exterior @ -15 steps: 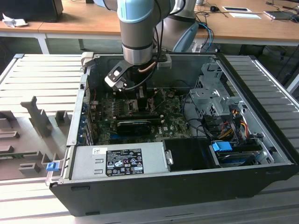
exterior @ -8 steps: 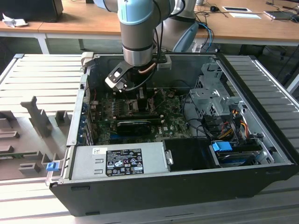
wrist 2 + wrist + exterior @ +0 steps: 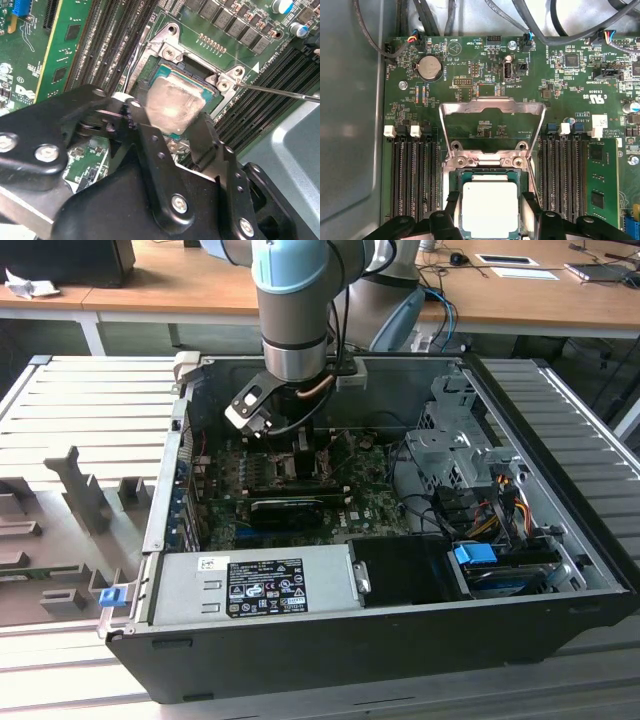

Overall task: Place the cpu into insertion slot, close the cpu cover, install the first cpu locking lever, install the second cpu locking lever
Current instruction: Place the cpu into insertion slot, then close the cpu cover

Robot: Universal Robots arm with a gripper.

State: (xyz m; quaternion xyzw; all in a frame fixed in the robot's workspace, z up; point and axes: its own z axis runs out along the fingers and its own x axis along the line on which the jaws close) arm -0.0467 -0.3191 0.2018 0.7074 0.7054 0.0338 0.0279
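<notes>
The cpu (image 3: 490, 207) (image 3: 172, 107), a pale silvery square, lies level in the insertion slot (image 3: 456, 176) (image 3: 192, 70) on the green board. My gripper (image 3: 491, 216) (image 3: 167, 121) (image 3: 300, 452) reaches straight down over it, with one black finger (image 3: 451, 210) (image 3: 131, 112) against each of two opposite sides of the chip. The cpu cover (image 3: 492, 106), a silvery frame with a window, stands swung up on its hinge beyond the slot. A thin locking lever (image 3: 280, 93) juts out free beside the slot.
Black memory slots (image 3: 412, 180) flank the socket, and a green memory module (image 3: 600, 187) (image 3: 55, 60) stands in one. Cables (image 3: 545, 30) cross the board's far edge. The open case holds a black card (image 3: 290, 508), a power supply (image 3: 250, 585) and a drive cage (image 3: 450, 445).
</notes>
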